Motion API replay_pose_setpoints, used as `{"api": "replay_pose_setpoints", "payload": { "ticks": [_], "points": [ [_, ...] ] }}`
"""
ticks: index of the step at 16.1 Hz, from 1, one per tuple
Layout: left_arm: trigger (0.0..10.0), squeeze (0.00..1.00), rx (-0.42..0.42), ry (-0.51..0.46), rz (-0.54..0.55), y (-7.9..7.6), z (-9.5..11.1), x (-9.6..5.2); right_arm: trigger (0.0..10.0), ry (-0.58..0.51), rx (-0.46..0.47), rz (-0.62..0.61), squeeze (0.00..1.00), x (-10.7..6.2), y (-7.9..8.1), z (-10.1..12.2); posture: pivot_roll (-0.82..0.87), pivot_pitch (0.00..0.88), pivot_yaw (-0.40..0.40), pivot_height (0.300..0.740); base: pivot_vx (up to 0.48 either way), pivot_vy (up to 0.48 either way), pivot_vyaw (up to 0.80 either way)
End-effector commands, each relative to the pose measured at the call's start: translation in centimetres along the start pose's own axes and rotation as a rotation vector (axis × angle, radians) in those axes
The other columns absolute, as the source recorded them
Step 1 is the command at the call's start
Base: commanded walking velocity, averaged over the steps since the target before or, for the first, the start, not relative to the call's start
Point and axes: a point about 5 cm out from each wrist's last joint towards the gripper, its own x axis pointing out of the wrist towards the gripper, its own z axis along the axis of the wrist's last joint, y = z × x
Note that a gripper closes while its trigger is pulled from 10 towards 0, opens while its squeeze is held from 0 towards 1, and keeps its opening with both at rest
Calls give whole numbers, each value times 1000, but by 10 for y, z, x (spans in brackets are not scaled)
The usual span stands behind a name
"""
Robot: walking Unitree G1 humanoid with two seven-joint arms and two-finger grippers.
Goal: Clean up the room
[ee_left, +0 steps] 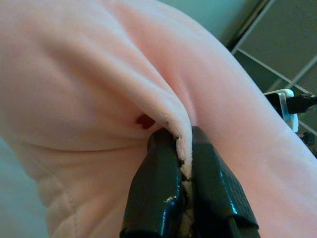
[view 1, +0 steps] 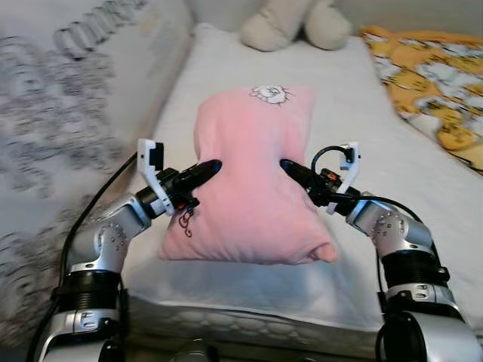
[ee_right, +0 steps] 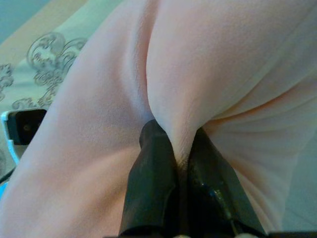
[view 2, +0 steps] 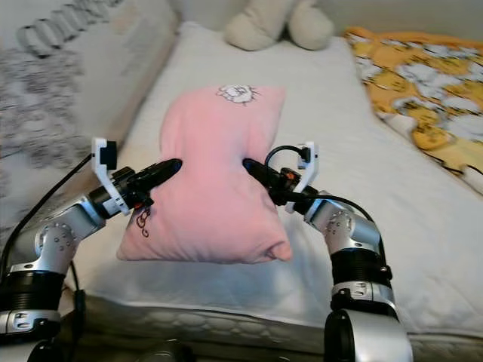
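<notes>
With the pink pillow [view 1: 253, 177] held above the bed [view 1: 392, 162] below the plush toy [view 1: 294, 23], the left end effector [view 1: 205, 170] and right end effector [view 1: 293, 170] each pinch a fabric fold at opposite sides, so the repositioning step appears underway, requiring a synchronized lift.

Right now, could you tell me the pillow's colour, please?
Pink pillow, clearest in the left eye view.

White bed [view 1: 226, 83] beside patterned wall [view 1: 60, 113].
</notes>
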Motion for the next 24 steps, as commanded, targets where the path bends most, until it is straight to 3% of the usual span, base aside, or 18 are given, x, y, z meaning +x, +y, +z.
{"api": "replay_pose_setpoints", "payload": {
  "ticks": [1,11,15,24],
  "points": [
    [10000,0,21,6,-43,-9,2,8,10000,-5,-27,58,0,11,12,7,-52,0,35,740,0,330,0],
    [10000,0,43,35,-48,-8,4,11,10000,-23,-30,33,0,9,11,8,-56,0,52,740,0,346,0],
    [10000,0,91,-19,41,-3,8,19,10000,-27,-25,28,0,8,11,6,-58,0,59,740,0,0,0],
    [10000,0,119,-39,62,-1,10,20,10000,-8,-72,13,0,8,11,6,-58,0,57,740,114,0,60]
  ]
}}
